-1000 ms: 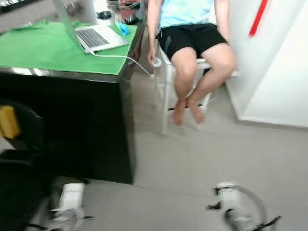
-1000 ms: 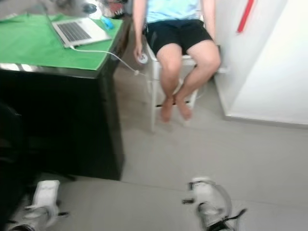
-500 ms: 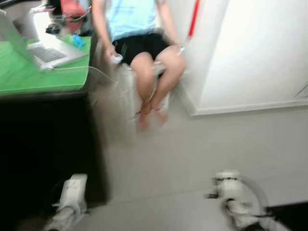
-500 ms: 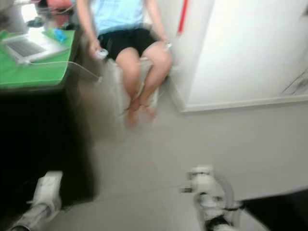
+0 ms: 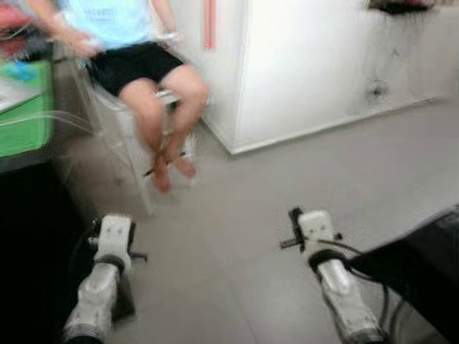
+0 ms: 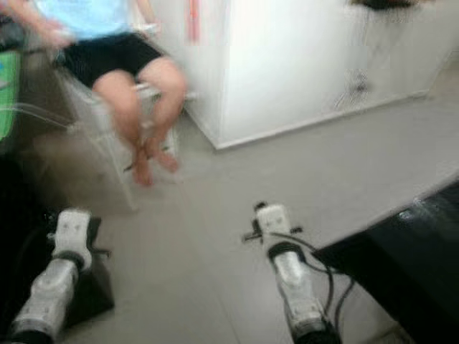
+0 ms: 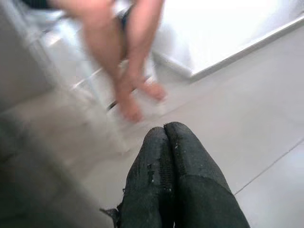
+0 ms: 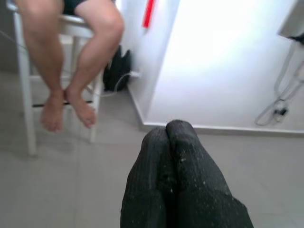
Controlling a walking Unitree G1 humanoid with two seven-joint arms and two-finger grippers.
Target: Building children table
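Blurred head views. Grey tiled floor (image 5: 287, 179), matte, thin grout lines, takes up most of the scene. White smooth wall block (image 5: 301, 64) with a low skirting stands at the back, a red vertical strip (image 5: 209, 23) on the face beside it. Glossy black flat surface (image 5: 419, 265), sharp-edged, juts in at the lower right near the right arm. Black desk side (image 5: 29, 236) on the left, green cloth top (image 5: 25, 118) above it. A person (image 5: 136, 64) in a light blue shirt and black shorts sits on a white slim-legged chair (image 5: 107, 136), bare feet crossed at the ankles above the floor. Both silver arms reach forward low over the tiles, white boxy wrist housings, black cable looping off the right one. Left gripper (image 7: 166, 130): two black ribbed fingers pressed together, holding nothing, pointing toward the chair legs. Right gripper (image 8: 167, 128): fingers likewise together, textured black, speckled, empty, pointing at the wall base beside the chair. No children's table parts can be made out in these views.
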